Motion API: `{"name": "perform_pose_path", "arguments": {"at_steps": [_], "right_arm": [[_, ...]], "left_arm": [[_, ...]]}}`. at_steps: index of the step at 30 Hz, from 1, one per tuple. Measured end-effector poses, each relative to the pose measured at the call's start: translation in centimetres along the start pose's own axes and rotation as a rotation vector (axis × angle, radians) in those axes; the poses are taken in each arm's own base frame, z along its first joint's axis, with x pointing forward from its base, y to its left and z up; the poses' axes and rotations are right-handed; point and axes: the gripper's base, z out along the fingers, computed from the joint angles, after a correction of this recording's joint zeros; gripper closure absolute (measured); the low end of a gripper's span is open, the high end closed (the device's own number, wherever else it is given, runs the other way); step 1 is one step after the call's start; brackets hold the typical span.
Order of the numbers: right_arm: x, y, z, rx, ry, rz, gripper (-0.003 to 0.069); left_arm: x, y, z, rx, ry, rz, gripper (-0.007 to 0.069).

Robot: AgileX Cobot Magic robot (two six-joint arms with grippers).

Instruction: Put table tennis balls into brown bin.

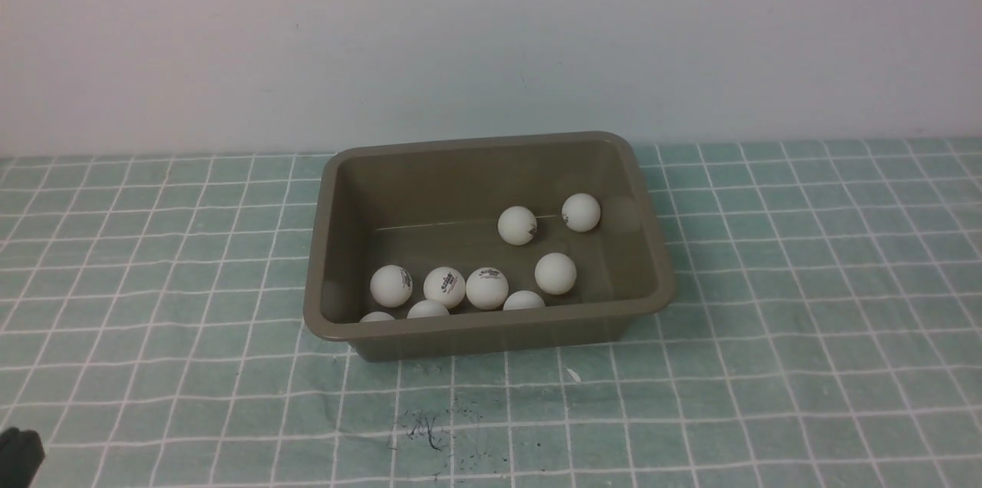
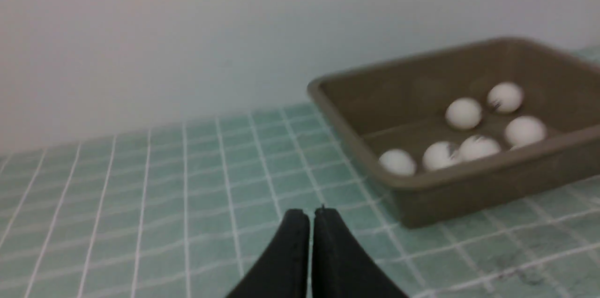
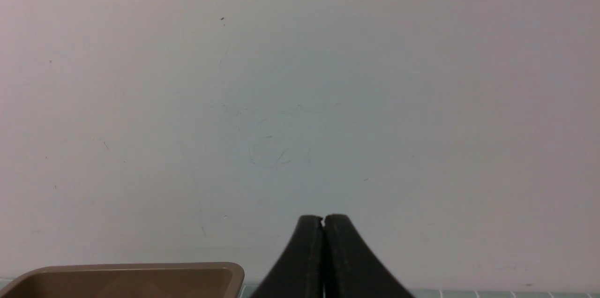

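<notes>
A: Start with the biggest thing. Where does the brown bin sit?

B: On the checked surface, in the middle of the front view, its long axis running across from left to right, its far long wall close to the pale wall behind it.

A: And the table tennis balls?

B: All that I can find are inside the bin. Nine show in the front view: two toward the bin's far right corner, one alone nearer the middle right, and six bunched along the near wall, three of those half hidden behind the near rim. I see none on the cloth outside the bin.

A: Which arm is nearer the bin?

B: Hard to rank. The left pincer is well above the surface with the bin ahead of it and off to its right side, well apart. Only a dark scrap at the lower left corner of the front view shows there. The right pincer looks mostly at the wall, with a corner of the bin just entering its own view; it is not in the front view at all.

A: Their jaws?

B: Both pairs pressed together, nothing between them.

A: So what is left to do?

B: By my reading, nothing to carry: with no ball outside the bin, the job looks complete and both arms are clear of it, the left one still moving.
</notes>
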Motion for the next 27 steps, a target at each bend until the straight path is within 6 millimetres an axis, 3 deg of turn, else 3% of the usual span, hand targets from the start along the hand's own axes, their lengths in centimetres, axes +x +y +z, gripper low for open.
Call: {"name": "perform_pose_path", "arguments": {"at_steps": [6, 27], "right_arm": [[0.0, 0.0, 0.0, 0.0, 0.002, 0.001, 0.0672], [0.0, 0.0, 0.0, 0.0, 0.001, 0.003, 0.0672]], "left_arm": [[4.8, 0.5, 1.6, -0.115, 0.121, -0.056, 0.0629], [4.8, 0.5, 1.6, -0.118, 0.119, -0.058, 0.0629]]}}
